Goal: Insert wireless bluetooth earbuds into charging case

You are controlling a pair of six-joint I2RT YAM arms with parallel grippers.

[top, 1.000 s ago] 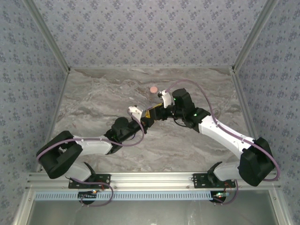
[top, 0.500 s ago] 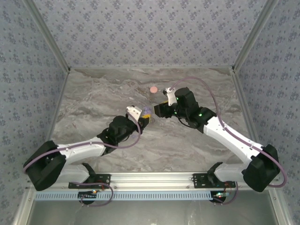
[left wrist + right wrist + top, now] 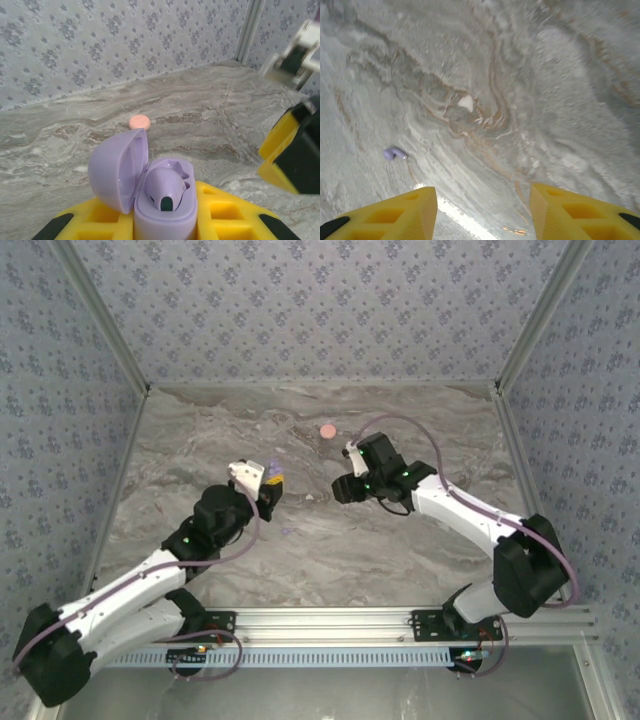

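Left gripper [image 3: 165, 227]: clamped on open lavender plastic charging case [image 3: 120, 167], one lavender bean-shaped earbud [image 3: 167, 186] seated.
Right gripper [image 3: 482, 210]: part-open, empty, pulled back from case.
Pending: loose lavender earbud [image 3: 394, 153] beneath it, leftward.

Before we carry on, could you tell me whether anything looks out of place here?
One lavender earbud lies loose on the table, apart from the open charging case held in the left gripper, where the other earbud already sits. Nothing looks damaged.
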